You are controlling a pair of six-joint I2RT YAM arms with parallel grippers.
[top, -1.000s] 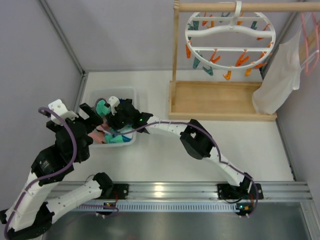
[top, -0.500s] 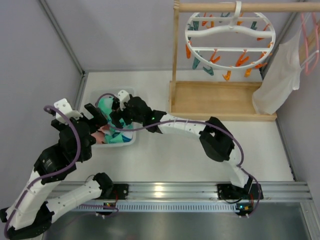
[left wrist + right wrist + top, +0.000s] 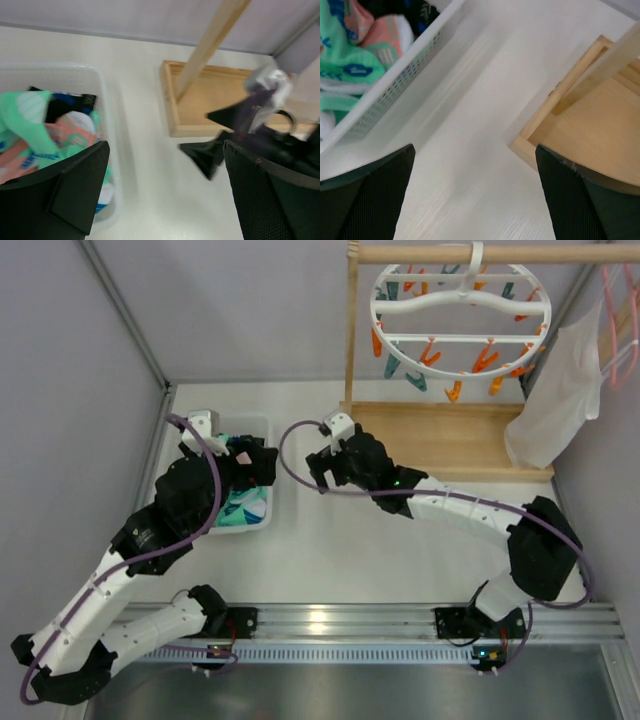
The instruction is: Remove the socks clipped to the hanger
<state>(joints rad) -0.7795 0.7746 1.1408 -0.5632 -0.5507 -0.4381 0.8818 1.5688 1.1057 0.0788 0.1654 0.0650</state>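
Left end effector point(image 3: 165, 192) and right end effector point(image 3: 475, 195) both gape wide and empty. Socks point(image 3: 345, 65) sit in the white basket point(image 3: 395, 85), center left. Hanger point(image 3: 450, 338), top right, looks bare, so probably not done; arms are still moving.

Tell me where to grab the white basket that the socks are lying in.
Pinch the basket by its long rim on the side facing the wooden stand, coming down from above. That edge looks thin, straight and uncovered, with bare table beside it, while the socks fill the inside.
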